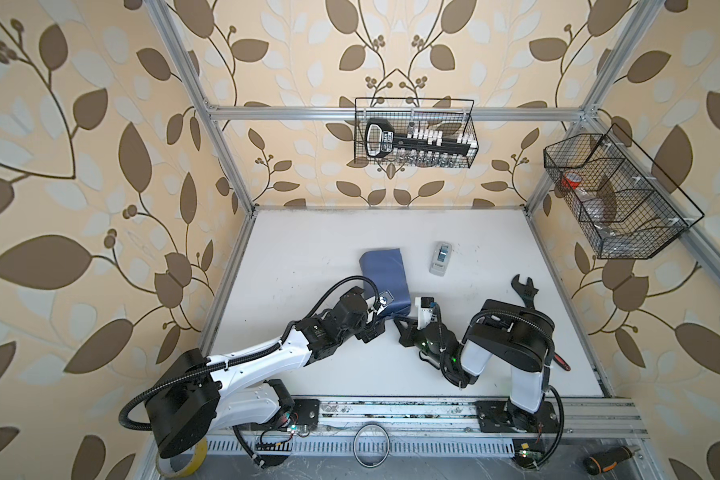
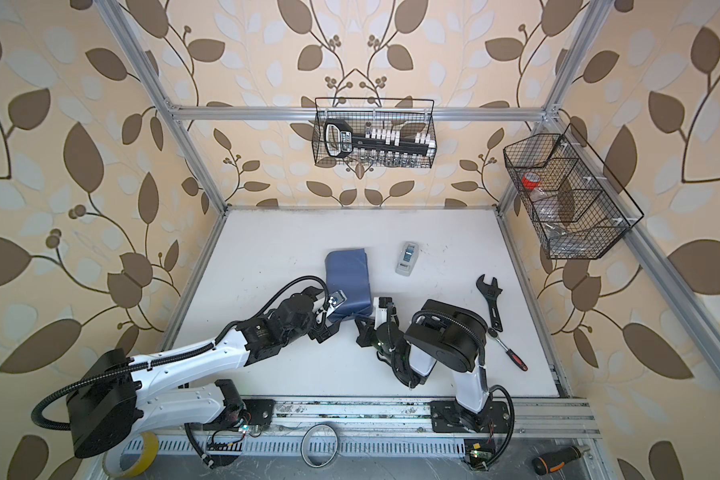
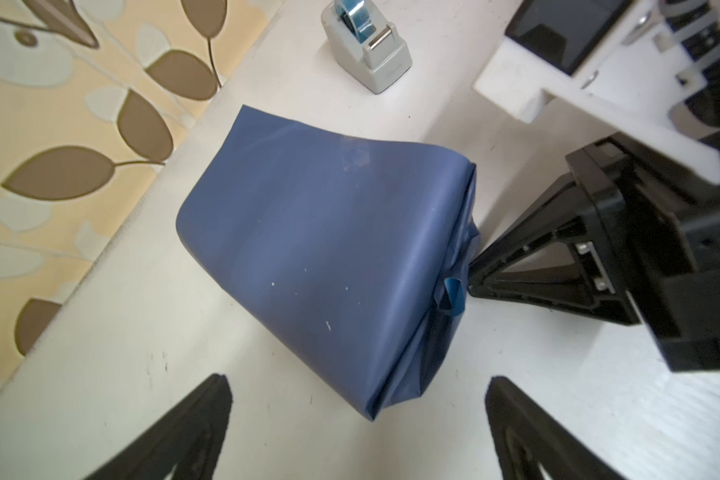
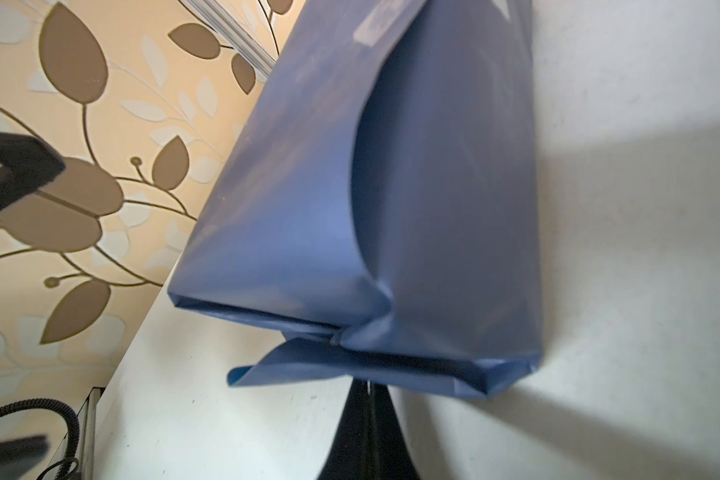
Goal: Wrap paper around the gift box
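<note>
The left gripper (image 3: 358,380) hangs with jaws spread wide, holding nothing, beside the paper (image 3: 316,249). The right gripper (image 3: 472,286) is closed to a point, its tips against the paper's folded end. The paper, wrapped slate-blue side out into a bundle, lies on the table (image 1: 308,249) just left of the tape dispenser (image 1: 440,258). A wrench (image 1: 526,291) lies right of the dispenser.

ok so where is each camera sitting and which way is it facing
Top views: overhead on the robot's side, looking down and forward at the white table; left arm and right arm show whole.
Left wrist: on the left arm, facing along its open left gripper to the paper parcel, tape dispenser and shut right gripper.
Right wrist: low, behind the right gripper, facing the parcel's folded end.
Shared: every view shows the paper.
</note>
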Controlling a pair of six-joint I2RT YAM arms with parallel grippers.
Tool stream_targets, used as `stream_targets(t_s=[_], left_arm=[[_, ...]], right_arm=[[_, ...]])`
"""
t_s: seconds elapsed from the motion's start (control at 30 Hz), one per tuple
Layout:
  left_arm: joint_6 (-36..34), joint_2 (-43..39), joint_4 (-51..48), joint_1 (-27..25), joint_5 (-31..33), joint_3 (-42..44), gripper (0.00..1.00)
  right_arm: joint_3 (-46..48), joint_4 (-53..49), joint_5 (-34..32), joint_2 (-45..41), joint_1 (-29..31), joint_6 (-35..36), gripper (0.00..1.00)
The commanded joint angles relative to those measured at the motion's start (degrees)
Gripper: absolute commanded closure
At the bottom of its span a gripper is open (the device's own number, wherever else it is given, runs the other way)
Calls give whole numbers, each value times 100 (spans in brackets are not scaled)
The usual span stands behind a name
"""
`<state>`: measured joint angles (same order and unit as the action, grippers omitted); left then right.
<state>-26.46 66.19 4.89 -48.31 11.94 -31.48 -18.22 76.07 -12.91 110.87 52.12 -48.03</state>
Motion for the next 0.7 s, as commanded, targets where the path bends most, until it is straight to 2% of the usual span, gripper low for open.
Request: stream_targets(t_s=[0.0,0.33,0.67], left_arm=[[-1130,19,860,24,-351,205,1],[-2422,983,1594,24,-361,135,1],[-2906,1812,2189,24,-246,119,1]], right_arm=[[-9,-39,-67,110,26,-66,97],[20,-48,-91,81,34,-72,98],[22,-84,-109,59,27,-65,98]])
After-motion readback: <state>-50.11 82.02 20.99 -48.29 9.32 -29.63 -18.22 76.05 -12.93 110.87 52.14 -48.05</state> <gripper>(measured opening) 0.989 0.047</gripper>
